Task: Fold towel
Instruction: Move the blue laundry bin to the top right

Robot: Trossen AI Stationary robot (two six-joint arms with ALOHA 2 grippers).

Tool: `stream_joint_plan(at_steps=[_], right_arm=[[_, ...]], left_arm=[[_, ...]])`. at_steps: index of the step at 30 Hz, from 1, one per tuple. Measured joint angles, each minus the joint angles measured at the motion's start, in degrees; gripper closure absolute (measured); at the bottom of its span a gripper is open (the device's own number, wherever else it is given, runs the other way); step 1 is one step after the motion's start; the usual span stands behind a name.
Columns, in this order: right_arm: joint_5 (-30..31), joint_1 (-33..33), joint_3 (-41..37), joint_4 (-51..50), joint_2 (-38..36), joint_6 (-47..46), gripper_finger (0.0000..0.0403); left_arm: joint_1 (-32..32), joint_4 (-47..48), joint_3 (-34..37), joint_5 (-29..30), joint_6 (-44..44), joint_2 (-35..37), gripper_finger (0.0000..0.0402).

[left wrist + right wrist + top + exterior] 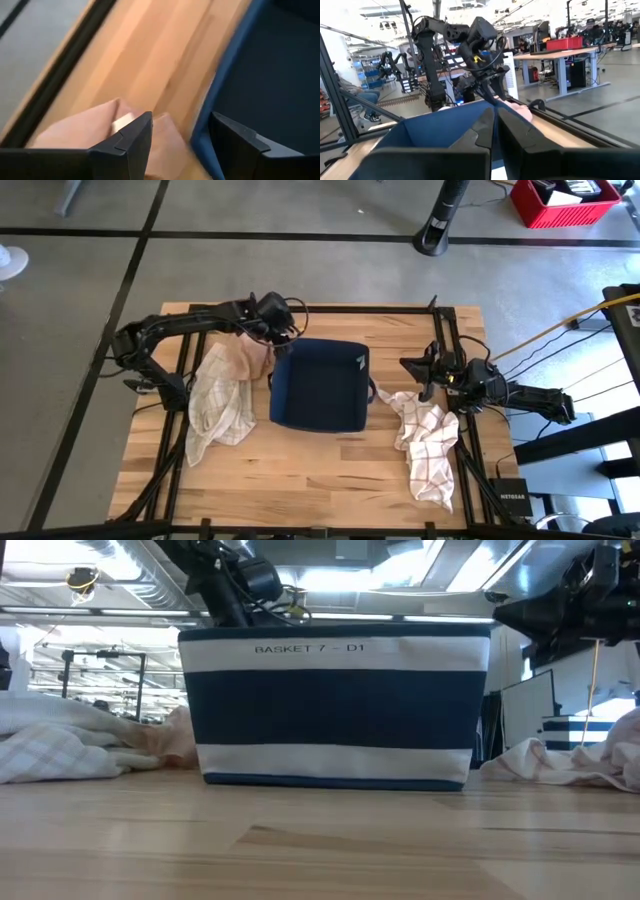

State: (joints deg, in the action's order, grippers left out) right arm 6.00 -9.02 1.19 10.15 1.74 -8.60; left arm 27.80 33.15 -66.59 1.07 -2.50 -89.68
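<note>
A pink towel [245,355] lies bunched on the table's left half, its edge close to the far left corner of a dark blue basket [320,385]. It partly overlaps a white checked towel [215,405] that lies nearer. Another white checked towel [425,445] lies crumpled to the right of the basket. My left gripper [283,338] hovers open above the pink towel [85,125] and the basket's rim [215,95]. Its fingers point down at a slant. My right gripper [405,363] waits shut [495,117] at the table's right, pointing level toward the basket.
The basket [335,705], striped blue and white on its outside, stands in the table's middle between the two towel heaps. Bare wood shows along the table's near edge [300,480]. Black frame rails run along the table's sides.
</note>
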Motion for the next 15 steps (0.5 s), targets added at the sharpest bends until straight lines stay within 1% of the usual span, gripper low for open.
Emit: stream_joint_plan(at_steps=[3, 6, 9, 10, 12, 15], right_arm=[[0.02, 0.0, 0.0, -0.35, 0.0, -0.02, 0.0377], [0.02, 0.0, 0.0, -0.34, 0.0, -0.02, 0.0377], [0.02, 0.0, 0.0, 0.11, 0.0, 0.0, 0.0377], [0.0, 0.0, 0.0, 0.43, 0.0, -0.02, 0.0377], [0.0, 0.0, 0.02, 0.55, -0.01, -0.03, 0.0377], [-0.62, 0.0, 0.02, 2.71, 0.0, -0.04, 0.0377]], left_arm=[[-0.48, 0.69, 0.01, -1.9, -0.42, 0.23, 0.0222], [-0.78, 2.99, 0.11, -1.99, -0.98, 0.16, 0.0227], [-0.64, 2.72, 0.56, -1.75, -1.22, -0.96, 0.0242], [-0.6, 2.56, 0.64, -1.76, -1.22, -1.54, 0.0253], [-0.71, 0.53, 0.68, -1.73, -0.73, -2.26, 0.0286], [-0.98, -3.04, 0.68, -1.74, 0.58, -2.3, 0.0358]])
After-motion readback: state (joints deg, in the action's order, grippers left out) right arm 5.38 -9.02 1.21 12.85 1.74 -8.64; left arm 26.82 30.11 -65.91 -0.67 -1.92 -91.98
